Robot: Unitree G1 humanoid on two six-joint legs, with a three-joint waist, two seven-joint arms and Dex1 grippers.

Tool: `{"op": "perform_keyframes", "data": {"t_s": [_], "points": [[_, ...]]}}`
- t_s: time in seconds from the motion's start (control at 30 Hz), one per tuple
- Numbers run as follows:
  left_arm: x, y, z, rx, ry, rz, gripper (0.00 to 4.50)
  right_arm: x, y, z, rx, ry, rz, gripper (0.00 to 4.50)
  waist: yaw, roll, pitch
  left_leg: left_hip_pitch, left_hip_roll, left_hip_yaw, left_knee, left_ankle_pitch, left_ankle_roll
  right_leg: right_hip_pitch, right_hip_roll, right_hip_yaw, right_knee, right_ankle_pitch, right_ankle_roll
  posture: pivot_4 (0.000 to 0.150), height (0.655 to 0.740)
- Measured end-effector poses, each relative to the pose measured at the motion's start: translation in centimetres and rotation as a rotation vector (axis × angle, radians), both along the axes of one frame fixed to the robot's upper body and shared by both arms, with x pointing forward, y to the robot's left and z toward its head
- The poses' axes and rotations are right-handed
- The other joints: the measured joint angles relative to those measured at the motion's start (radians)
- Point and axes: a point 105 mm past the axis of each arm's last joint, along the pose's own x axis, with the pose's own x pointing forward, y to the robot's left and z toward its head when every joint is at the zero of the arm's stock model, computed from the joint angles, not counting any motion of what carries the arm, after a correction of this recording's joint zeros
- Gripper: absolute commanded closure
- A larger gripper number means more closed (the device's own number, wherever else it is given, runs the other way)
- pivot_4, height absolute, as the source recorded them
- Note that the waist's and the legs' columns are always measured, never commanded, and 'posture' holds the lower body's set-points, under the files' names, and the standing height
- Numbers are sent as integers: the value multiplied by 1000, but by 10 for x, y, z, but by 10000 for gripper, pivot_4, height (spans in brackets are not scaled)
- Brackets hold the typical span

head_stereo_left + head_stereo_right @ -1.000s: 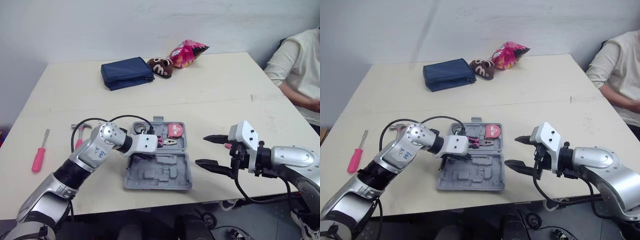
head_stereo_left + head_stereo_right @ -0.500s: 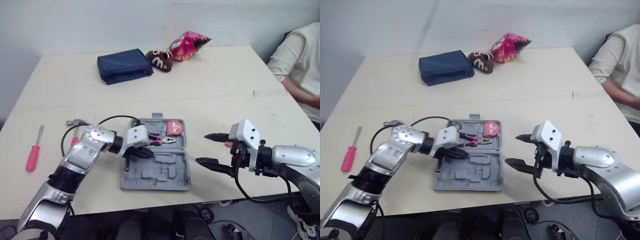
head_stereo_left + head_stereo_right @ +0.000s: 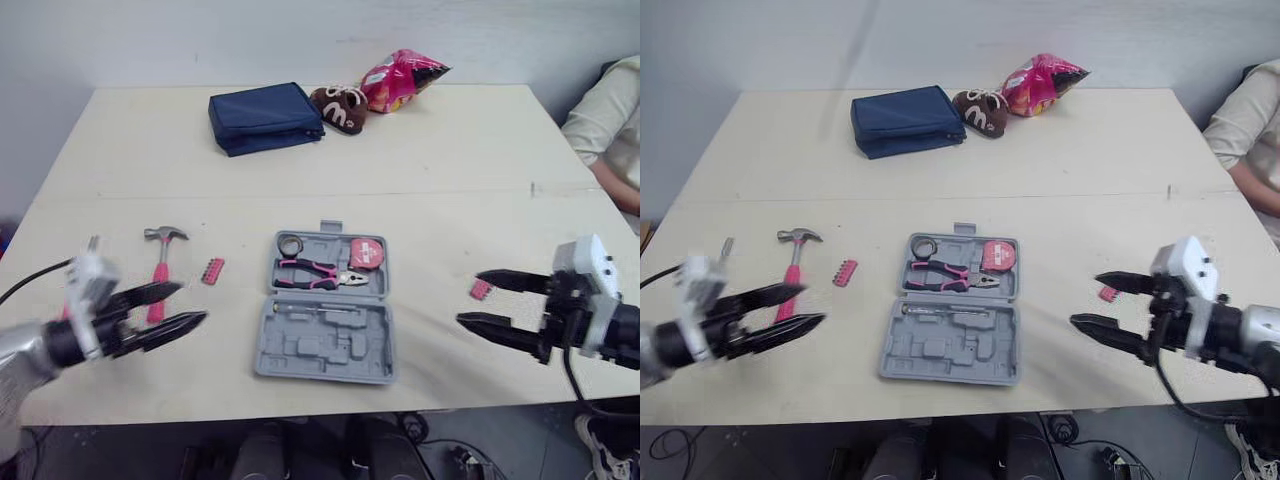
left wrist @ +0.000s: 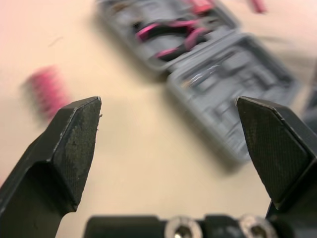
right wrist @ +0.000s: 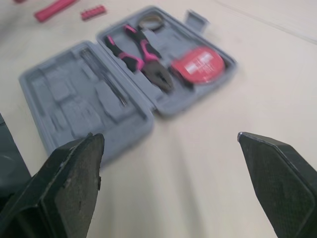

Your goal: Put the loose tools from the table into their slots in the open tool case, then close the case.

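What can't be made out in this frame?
- Screwdriver: in the head views just its metal tip shows; the left gripper and its wrist cover the rest.
- Small pink piece: in the head views it is too small to identify.
- Bit strip: blurred in the left wrist view, so its bits cannot be counted.
- Person: cut off by the right edge of the head views.

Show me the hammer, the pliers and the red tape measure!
hammer (image 3: 160, 272): left eye view, on its pink handle.
pliers (image 5: 157, 74): right wrist view, on the dark head.
tape measure (image 3: 365, 254): left eye view, on its red face.
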Motion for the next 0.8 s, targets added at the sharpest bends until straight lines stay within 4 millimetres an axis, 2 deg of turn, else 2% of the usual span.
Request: {"op": "perform_keyframes", "data": {"t_s": [0.1, 0.17, 0.23, 0.43, 0.5, 0.6, 0.7, 0.8], "points": [[-19, 51, -5, 9, 1, 243, 251, 1, -24, 1, -14, 11, -66, 0, 3, -1, 1, 0, 2, 0, 0, -1, 1, -2, 0, 0, 1, 1, -3, 1500, 7400], [-32, 76, -5, 26, -2, 351, 251, 2, -36, 1, -25, 13, -100, 0, 4, 0, 1, 0, 2, 0, 0, -1, 1, -2, 0, 0, 1, 1, -5, 1500, 7400], [-43, 95, -6, 43, -6, 438, 251, 3, -50, -1, -35, 19, -141, 0, 5, 0, 1, 0, 2, 0, 0, -1, 1, -3, 0, 0, 1, 2, -5, 1500, 7400], [-66, 128, -16, 107, 23, 569, 251, 2, -89, -9, -75, 32, -257, 0, 15, 0, 1, -1, 3, 0, -1, -2, -1, -4, 0, 0, 1, 0, -8, 1500, 7400], [-69, 135, -13, 117, 8, 601, 251, 2, -100, -13, -83, 38, -294, 0, 14, 1, 2, -1, 3, 1, -2, -2, -1, -5, 0, 0, 1, 0, -8, 1500, 7400], [-68, 136, -12, 124, 0, 612, 251, 4, -104, -12, -87, 24, -302, 0, 13, 1, 2, 0, 3, 1, -3, -2, -1, -5, 0, 0, 1, 0, -8, 1500, 7400], [-64, 130, -11, 142, -2, 602, 251, 9, -100, -6, -83, -5, -286, 0, 8, 2, 2, 0, 3, 2, -3, -2, -1, -5, 0, 1, 2, 0, -8, 1500, 7400], [-50, 118, -10, 120, -14, 593, 251, 16, -85, 1, -91, -39, -229, 0, 5, 2, 2, 1, 3, 2, -3, -1, -2, -5, 0, 1, 3, 0, -7, 1500, 7400]]}}
